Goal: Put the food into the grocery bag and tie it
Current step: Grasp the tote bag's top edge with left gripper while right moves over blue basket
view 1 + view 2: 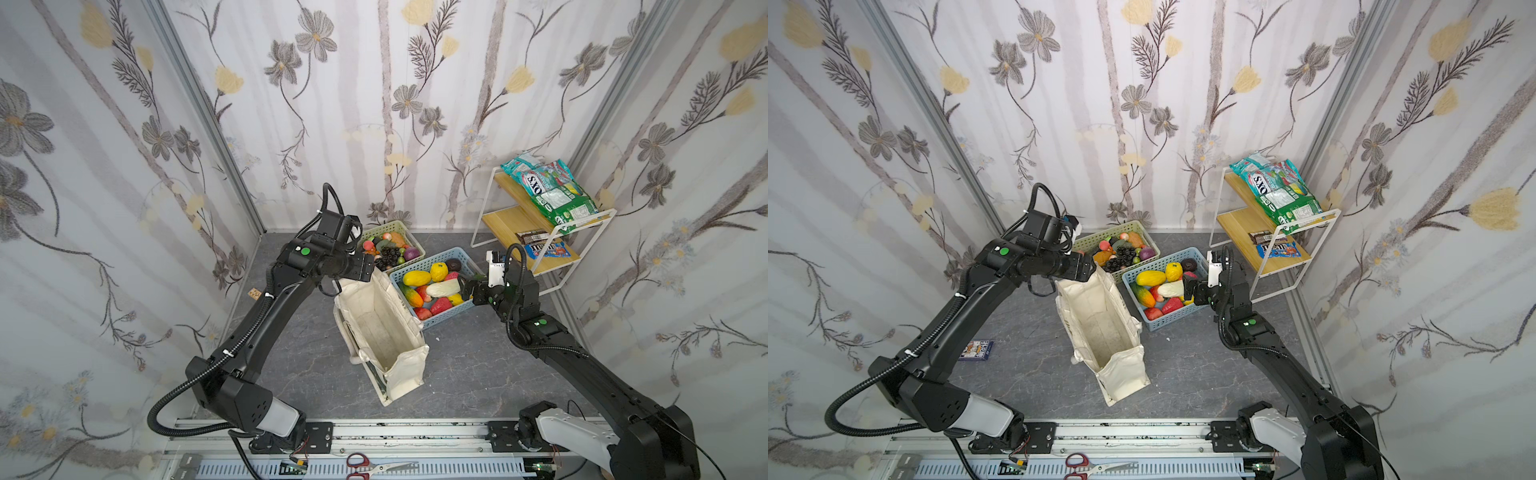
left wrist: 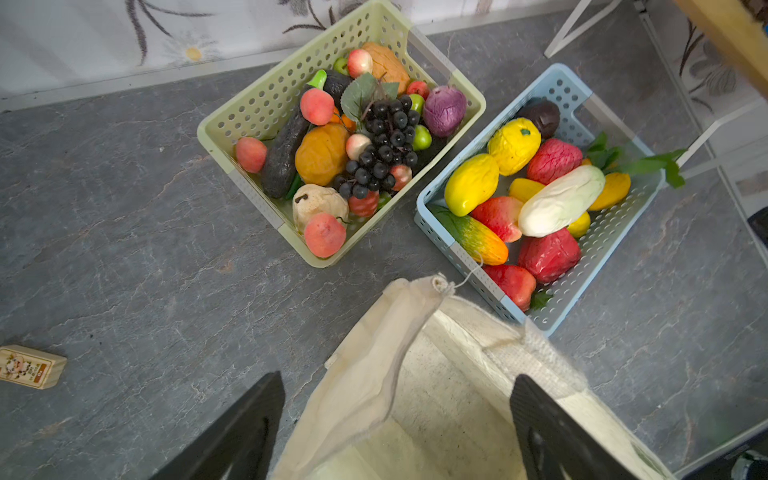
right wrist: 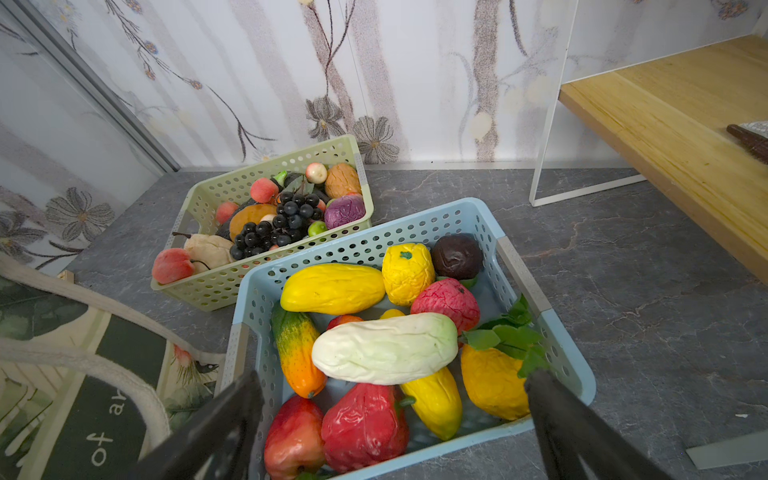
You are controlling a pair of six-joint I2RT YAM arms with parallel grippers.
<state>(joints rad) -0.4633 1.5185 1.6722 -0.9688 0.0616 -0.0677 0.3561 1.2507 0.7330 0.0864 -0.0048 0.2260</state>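
Left pincer [image 2: 397, 379], jaws wide, straddles the limp grocery bag [image 1: 382, 332] rim; closing there could collapse its mouth. Right pincer [image 3: 395, 374], wide and empty, hovers over the food [image 3: 384, 349].

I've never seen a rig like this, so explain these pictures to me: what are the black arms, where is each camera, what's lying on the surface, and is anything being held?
These are two robot arms, each ending in a two-fingered gripper. Two pictures look down from overhead; two come from cameras on the wrists. On the grey surface stand a canvas grocery bag, a pale green basket and a blue basket of toy fruit and vegetables, and a shelf rack with snack packets. The left gripper hangs open over the bag's rim; the right gripper hangs open at the blue basket's edge. Neither holds anything.
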